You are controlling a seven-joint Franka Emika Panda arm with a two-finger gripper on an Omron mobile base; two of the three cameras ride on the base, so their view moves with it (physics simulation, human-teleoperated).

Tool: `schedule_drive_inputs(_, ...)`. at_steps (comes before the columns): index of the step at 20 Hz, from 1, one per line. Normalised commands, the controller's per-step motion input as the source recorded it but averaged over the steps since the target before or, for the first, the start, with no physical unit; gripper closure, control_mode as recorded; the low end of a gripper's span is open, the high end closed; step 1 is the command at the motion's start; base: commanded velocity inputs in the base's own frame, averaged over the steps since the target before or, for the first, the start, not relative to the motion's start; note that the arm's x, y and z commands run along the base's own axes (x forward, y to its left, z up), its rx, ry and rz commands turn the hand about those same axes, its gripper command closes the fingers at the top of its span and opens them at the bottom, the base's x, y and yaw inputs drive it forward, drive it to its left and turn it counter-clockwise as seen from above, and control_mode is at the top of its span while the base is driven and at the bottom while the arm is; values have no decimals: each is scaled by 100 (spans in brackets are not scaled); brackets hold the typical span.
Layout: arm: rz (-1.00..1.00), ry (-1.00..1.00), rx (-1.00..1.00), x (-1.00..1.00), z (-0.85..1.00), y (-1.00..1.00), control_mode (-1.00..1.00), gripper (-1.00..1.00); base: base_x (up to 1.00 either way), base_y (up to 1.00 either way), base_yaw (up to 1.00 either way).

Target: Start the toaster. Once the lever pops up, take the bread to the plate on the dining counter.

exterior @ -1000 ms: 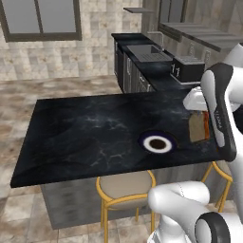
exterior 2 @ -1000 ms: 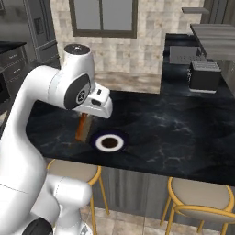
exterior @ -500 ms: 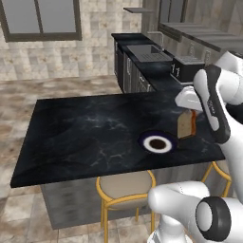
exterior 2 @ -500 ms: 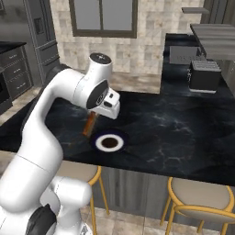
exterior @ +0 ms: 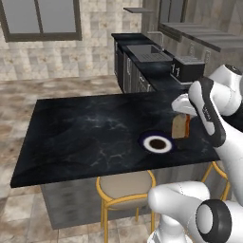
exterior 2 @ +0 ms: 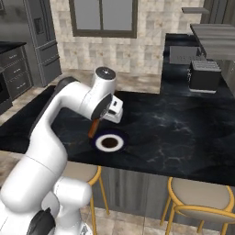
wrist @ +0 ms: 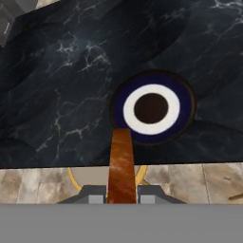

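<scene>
In the left base view, the gripper (exterior: 182, 115) is closed on the bread (exterior: 180, 126), which hangs upright from it above the dining counter (exterior: 85, 128), over the right part of the top in view. The slice is just to the right of the plate (exterior: 157, 144), its lower left corner overlapping the rim, with the plate lying close to the near edge of the marble. The white arm comes in from the right and bends down over the slice. The toaster (exterior: 189, 69) stands well back on the wall countertop (exterior: 161, 78).

In the right base view, the arm arches up from the lower left and its hand tips downward; the gripper (exterior 2: 97, 122) pinches the top of the bread (exterior 2: 93, 128), whose lower end hangs just left of the plate (exterior 2: 109, 142). The toaster (exterior 2: 204, 75) stands far off at the right.

In the hand view, the two fingertips (wrist: 93, 194) clamp narrowly against the slice (wrist: 121, 163) edge-on, and its far end overlaps the rim of the plate (wrist: 124, 110).
</scene>
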Motion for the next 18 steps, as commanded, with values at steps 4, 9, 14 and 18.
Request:
schedule_drive_inputs(4,0,-1,0,27,-29,7,-100,100,0,0,0)
schedule_drive_inputs(9,0,0,0,48,-28,27,-100,100,0,0,0)
schedule_drive_inputs(14,0,0,0,57,-31,29,-100,100,0,0,0)
schedule_drive_inputs(18,0,0,0,41,-29,0,-100,100,0,0,0)
